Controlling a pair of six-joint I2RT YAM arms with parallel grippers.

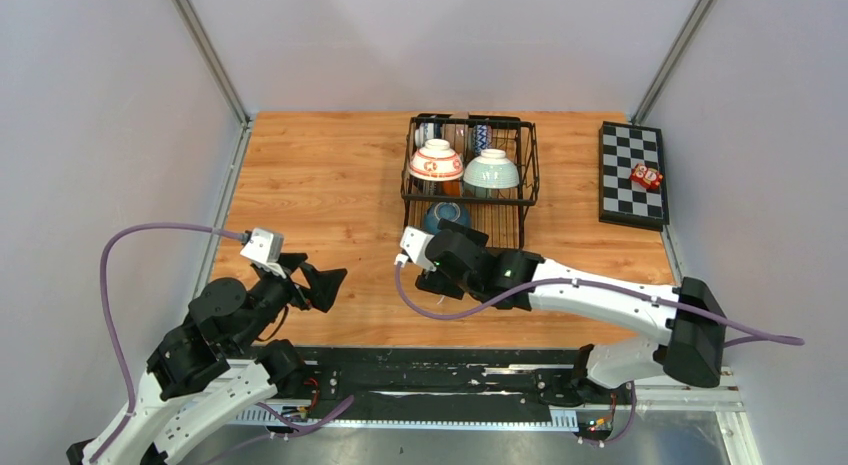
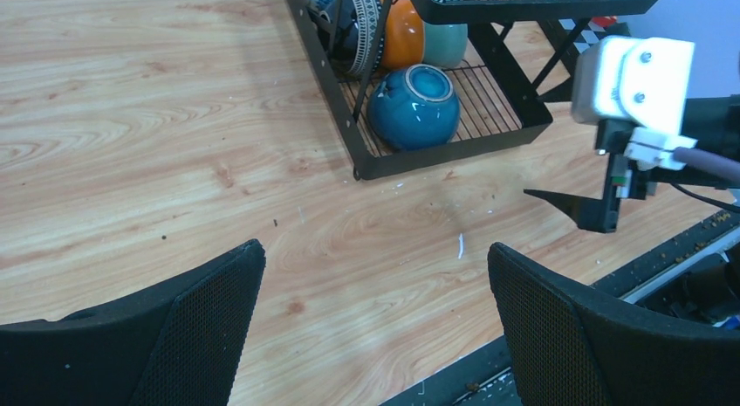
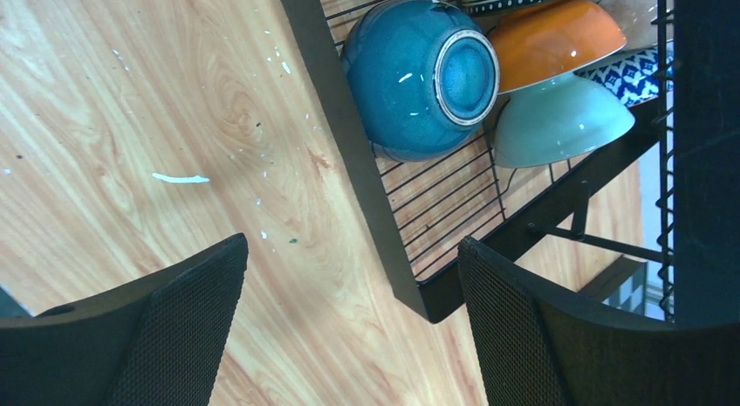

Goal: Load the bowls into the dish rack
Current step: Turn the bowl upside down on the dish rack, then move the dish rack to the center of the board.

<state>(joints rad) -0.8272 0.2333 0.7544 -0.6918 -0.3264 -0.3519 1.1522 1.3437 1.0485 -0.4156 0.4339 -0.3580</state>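
The black wire dish rack [image 1: 405, 193] stands at the table's middle back. Its raised basket holds a red-patterned bowl [image 1: 436, 161] and a pale green bowl [image 1: 491, 169], both upside down. On the lower tray a dark blue bowl [image 3: 410, 74] lies on its side, with an orange bowl [image 3: 550, 39] and another pale green bowl [image 3: 558, 118] behind it. My right gripper [image 3: 349, 258] is open and empty just off the rack's near left corner [image 3: 419, 301]. My left gripper [image 2: 375, 266] is open over bare wood, left of the rack [image 2: 332, 92], holding nothing.
A flat checkered board [image 1: 632, 173] with a small red object [image 1: 646, 176] lies at the back right. The right arm's white wrist camera [image 2: 633, 79] shows in the left wrist view. Metal rails run along the table's near edge [image 1: 450, 385].
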